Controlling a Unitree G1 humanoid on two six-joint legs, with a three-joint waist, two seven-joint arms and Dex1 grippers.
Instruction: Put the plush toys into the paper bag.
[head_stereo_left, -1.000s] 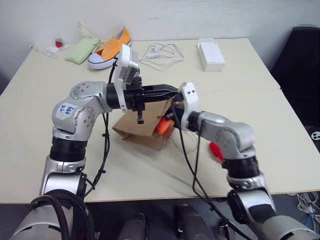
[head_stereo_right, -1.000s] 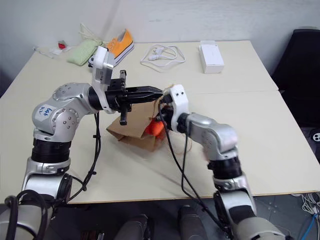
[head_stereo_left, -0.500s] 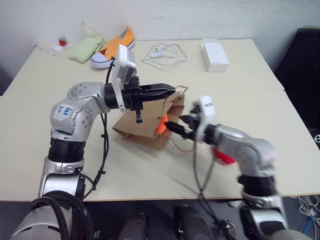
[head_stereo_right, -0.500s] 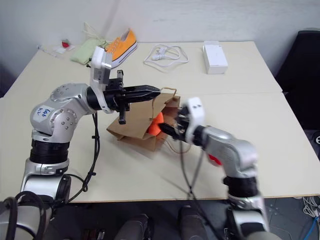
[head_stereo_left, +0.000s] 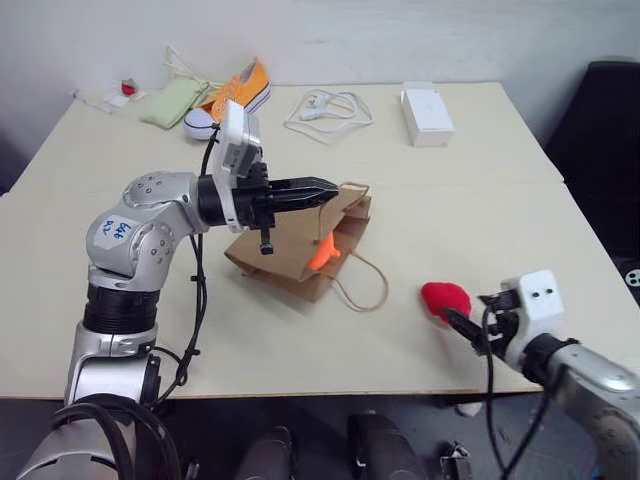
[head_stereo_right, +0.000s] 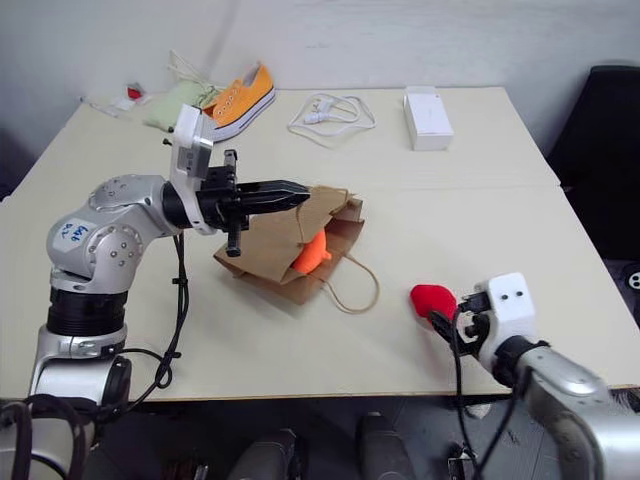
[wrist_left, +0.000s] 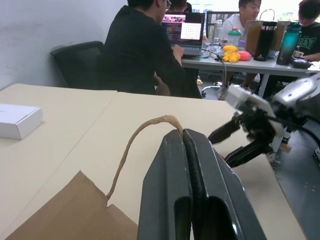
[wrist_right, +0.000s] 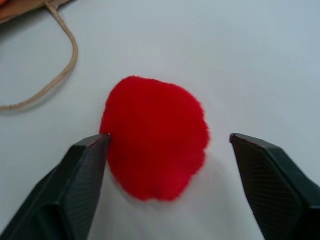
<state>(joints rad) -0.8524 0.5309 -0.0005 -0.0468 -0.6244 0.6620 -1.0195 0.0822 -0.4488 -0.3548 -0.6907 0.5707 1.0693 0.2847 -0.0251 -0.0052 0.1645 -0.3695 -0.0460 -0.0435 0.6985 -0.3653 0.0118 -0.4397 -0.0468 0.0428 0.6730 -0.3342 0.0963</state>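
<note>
The brown paper bag (head_stereo_left: 283, 256) lies on the table with its mouth lifted. My left gripper (head_stereo_left: 326, 187) is shut on one of its cord handles (wrist_left: 141, 134) and holds it up. The orange plush toy (head_stereo_left: 322, 252) sits in the bag's mouth, partly sticking out. The bag's other handle (head_stereo_left: 361, 291) lies looped on the table. To the right of the bag, the red plush toy (head_stereo_left: 444, 299) rests on the table. My right gripper (wrist_right: 169, 137) is open just to the right of it, one finger (wrist_right: 85, 170) on each side and neither touching it.
At the table's far side lie an orange sneaker (head_stereo_left: 233, 94), a green pouch (head_stereo_left: 171, 100), a coiled white cable (head_stereo_left: 324, 105) and a white box (head_stereo_left: 426, 102). A black chair (head_stereo_left: 608, 120) stands at the right. People sit at a desk (wrist_left: 235, 55) beyond the table.
My right gripper let go of the orange plush toy at the bag's mouth, opened, and drew back to the right and down to the red plush toy. The left gripper kept its hold.
</note>
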